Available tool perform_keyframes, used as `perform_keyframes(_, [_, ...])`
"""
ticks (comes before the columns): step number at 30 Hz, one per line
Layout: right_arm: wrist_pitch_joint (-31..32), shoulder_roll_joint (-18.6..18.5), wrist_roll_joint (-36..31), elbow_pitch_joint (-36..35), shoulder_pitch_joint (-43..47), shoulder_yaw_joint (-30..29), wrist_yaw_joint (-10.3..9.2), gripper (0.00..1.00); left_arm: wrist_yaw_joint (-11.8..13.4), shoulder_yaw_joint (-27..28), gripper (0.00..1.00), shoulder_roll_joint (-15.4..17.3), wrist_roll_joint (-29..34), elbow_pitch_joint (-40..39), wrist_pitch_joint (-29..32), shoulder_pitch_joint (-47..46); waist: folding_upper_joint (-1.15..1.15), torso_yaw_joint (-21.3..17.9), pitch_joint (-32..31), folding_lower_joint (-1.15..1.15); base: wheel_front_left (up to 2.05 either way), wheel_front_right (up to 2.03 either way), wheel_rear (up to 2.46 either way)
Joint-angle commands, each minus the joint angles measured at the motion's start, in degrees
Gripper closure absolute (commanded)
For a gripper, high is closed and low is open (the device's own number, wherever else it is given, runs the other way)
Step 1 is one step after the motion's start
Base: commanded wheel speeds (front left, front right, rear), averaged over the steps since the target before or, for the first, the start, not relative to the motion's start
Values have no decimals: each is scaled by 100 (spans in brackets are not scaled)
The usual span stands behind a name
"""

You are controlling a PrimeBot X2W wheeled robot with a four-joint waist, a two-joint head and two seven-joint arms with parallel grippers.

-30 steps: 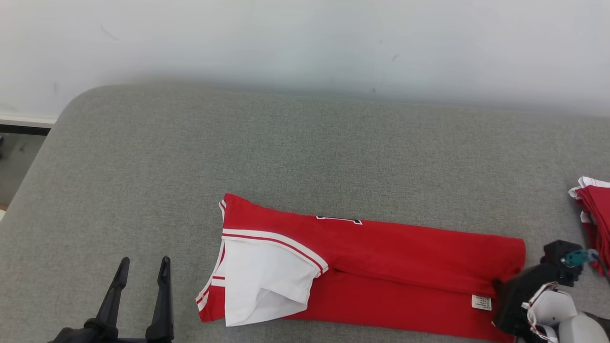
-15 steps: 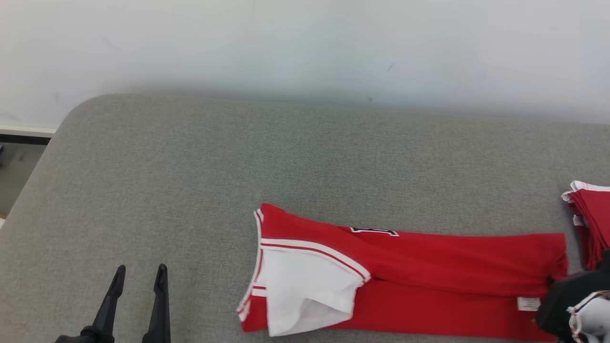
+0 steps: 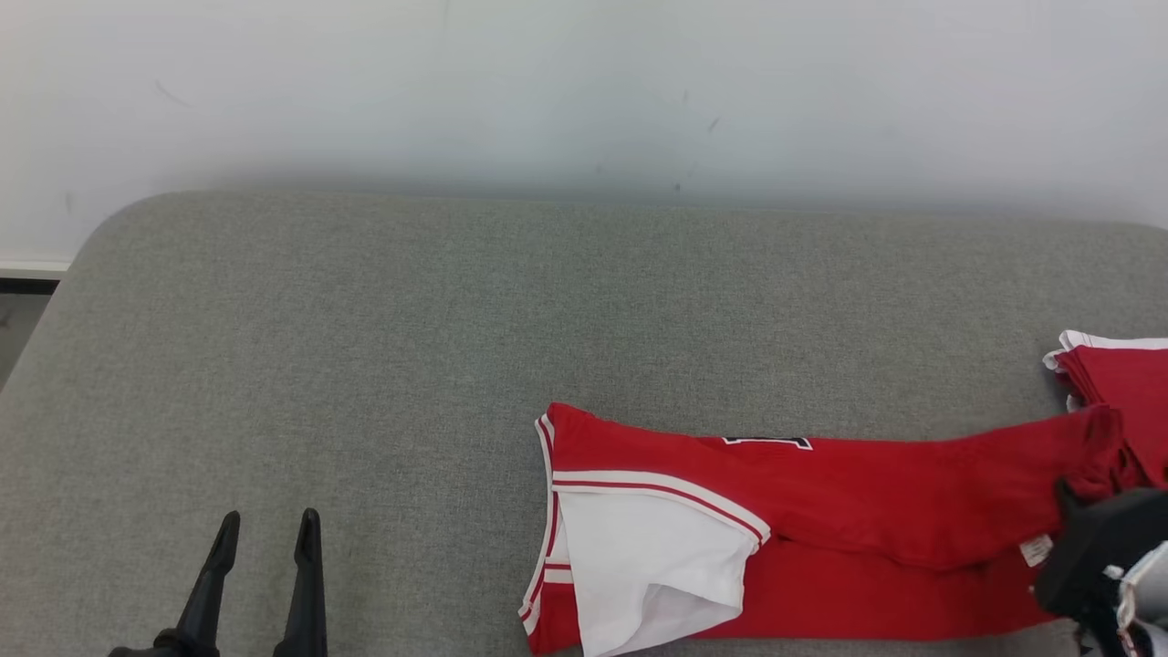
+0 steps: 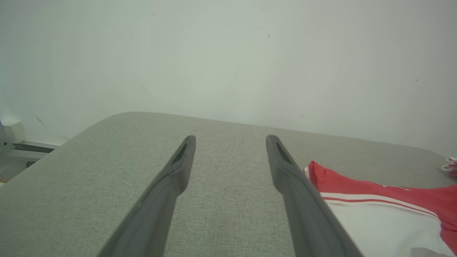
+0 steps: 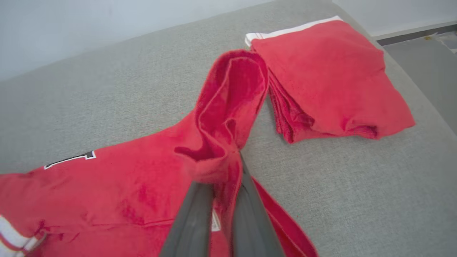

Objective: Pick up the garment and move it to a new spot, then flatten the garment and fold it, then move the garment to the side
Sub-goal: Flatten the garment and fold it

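Right pincer [image 5: 226, 178] is clenching the red garment [image 3: 867, 493] at four o'clock on the grey cushion [image 3: 456, 319], beside a folded pile [image 3: 1122, 383]; left pincer [image 3: 266, 522] is hovering released at seven; white wall [image 3: 584, 82] is rising behind.

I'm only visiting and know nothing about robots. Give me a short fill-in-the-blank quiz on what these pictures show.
1. The right gripper is shut on one end of the ____ garment.
2. The left gripper is ____ and holds nothing.
3. The colour of the garment's sleeve is ____.
Missing words: red, open, white.
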Motion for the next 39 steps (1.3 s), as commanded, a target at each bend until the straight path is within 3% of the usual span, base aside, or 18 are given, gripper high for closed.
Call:
perform_keyframes(1, [74, -1, 232, -82, 143, 371, -12, 100, -5, -18, 0, 7, -21, 22, -1, -63, 0, 1, 10, 0, 0, 0, 0])
perform_keyframes(9, [37, -3, 759, 33, 189, 1648, -12, 100, -25, -52, 0, 18, -27, 55, -3, -137, 0, 67, 50, 0, 0, 0, 0])
perform_keyframes(22, [-494, -4, 1742, 1029, -397, 3731, -12, 100, -37, -138, 0, 39, -30, 149, 3, -219, 0, 327, 33, 0, 0, 0, 0])
perform_keyframes(39, [-1375, -2, 2368, 2813, -1537, 4833, -12, 100, -62, -250, 0, -26, -22, 261, -11, -317, 0, 618, 25, 0, 0, 0, 0])
